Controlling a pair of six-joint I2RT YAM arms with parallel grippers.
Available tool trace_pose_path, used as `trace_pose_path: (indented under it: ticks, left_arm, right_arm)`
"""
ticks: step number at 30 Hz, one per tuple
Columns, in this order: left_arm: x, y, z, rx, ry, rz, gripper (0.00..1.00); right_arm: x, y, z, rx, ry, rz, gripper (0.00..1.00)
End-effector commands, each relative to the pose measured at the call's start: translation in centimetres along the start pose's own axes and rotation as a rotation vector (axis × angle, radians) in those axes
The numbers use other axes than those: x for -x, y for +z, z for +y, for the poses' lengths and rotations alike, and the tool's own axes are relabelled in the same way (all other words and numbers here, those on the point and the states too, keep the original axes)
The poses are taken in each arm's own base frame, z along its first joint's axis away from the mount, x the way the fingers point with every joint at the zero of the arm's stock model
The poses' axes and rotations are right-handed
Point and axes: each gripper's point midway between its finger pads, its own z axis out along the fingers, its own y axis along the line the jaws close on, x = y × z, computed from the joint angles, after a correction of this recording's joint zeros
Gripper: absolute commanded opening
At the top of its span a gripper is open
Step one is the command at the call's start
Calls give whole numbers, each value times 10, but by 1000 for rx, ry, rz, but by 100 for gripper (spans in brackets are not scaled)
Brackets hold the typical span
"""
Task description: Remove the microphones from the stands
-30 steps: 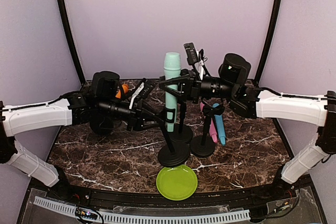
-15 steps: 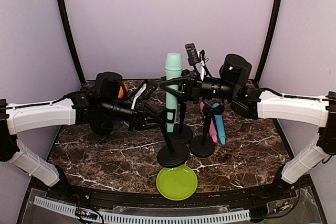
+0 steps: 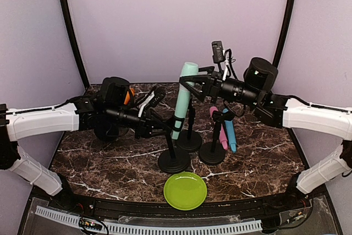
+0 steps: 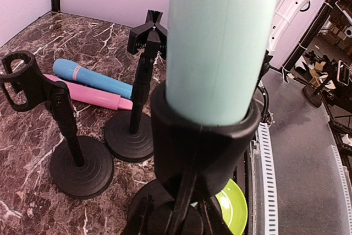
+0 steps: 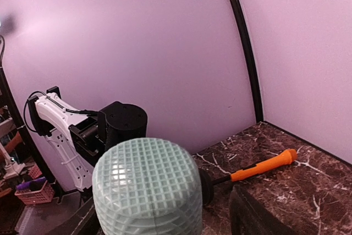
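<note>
One teal microphone [image 3: 182, 100], long axis tilted, head up-right, left gripper [image 3: 164, 129] pinching stand [image 3: 174, 162], right gripper [image 3: 193, 83] spread wide.

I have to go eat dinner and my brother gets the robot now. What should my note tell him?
The left gripper is shut on the pole of the stand, just under its clip.
The right gripper is open, with a finger on each side of the mint microphone near its head, not squeezing it.
The mint microphone sits tilted in the clip.
Done: both arms are in place.
Left: close the right gripper on the mint microphone and pull it up out of the clip while the left gripper steadies the stand.
</note>
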Motion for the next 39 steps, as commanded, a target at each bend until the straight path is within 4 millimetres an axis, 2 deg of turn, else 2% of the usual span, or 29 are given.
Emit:
trace_pose_path:
  ticks: [1, 8, 16, 20, 24, 34, 39]
  left_arm:
    - [45, -16, 1, 72, 113, -126, 0]
    - [43, -18, 9, 124, 120, -134, 0]
    - [39, -18, 12, 145, 121, -137, 0]
    - [37, -19, 13, 152, 125, -144, 0]
    - [37, -20, 13, 161, 129, -152, 0]
    - [32, -18, 19, 179, 131, -142, 0]
    - [28, -16, 18, 172, 136, -129, 0]
  right_arm:
    - [20, -4, -15, -118, -32, -63, 81]
    - [14, 0, -41, -250, 6, -66, 90]
    - [4, 15, -48, -290, 27, -47, 89]
    - [-6, 26, -61, -368, 30, -13, 89]
    - [-7, 26, -75, -452, 32, -17, 87]
    - [-10, 26, -88, -500, 37, -28, 33]
    - [-4, 23, -81, -414, 36, -52, 11]
